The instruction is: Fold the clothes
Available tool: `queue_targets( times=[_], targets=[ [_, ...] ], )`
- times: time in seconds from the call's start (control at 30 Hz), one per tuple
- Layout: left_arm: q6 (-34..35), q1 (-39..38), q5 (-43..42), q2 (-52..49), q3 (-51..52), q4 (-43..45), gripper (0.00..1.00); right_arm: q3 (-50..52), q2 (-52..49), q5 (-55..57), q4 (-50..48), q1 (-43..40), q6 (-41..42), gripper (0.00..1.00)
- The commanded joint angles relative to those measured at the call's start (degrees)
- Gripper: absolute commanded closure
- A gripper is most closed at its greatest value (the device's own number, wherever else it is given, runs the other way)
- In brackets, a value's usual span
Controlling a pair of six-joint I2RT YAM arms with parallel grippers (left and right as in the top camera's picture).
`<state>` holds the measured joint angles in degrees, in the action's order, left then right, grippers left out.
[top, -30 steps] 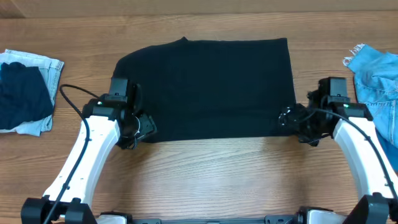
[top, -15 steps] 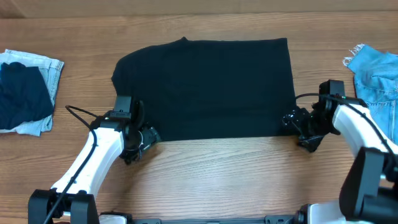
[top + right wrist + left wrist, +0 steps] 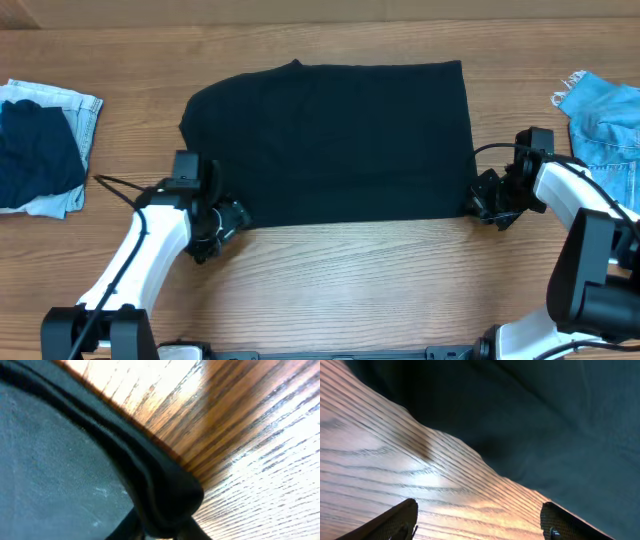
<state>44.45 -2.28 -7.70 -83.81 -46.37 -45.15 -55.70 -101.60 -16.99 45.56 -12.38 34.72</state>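
The clothes in hand are a large black shirt-like piece [image 3: 330,140], lying flat and folded in the middle of the wooden table. My left gripper [image 3: 232,218] rests at its front-left corner, open; in the left wrist view both fingertips [image 3: 405,512] stand wide apart over bare wood [image 3: 395,460], and the black cloth's [image 3: 545,420] edge lies just ahead. My right gripper [image 3: 480,205] is at the front-right corner. The right wrist view shows it [image 3: 162,532] shut on the thick folded hem of the black cloth [image 3: 165,490].
A pale denim piece with a dark navy one on top [image 3: 40,150] lies at the left edge. A blue denim garment [image 3: 605,120] lies at the right edge, close behind my right arm. Bare wood [image 3: 340,280] stretches along the table's front.
My right gripper has closed onto the black cloth's front-right corner. My left gripper has opened wider and shifted slightly along the front-left corner.
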Motion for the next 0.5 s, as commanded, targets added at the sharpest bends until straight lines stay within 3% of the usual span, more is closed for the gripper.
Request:
queue_targets(
  times=[0.0,0.47],
  targets=[
    [-3.4,2.7,-2.4,-0.2,0.2,0.0,0.20,0.1,-0.8,0.6,0.4,-0.2,0.0,0.84],
    [-5.9,3.4,-5.5,-0.2,0.2,3.7,0.12,0.1,-0.8,0.9,1.7,-0.2,-0.4,0.86]
  ],
)
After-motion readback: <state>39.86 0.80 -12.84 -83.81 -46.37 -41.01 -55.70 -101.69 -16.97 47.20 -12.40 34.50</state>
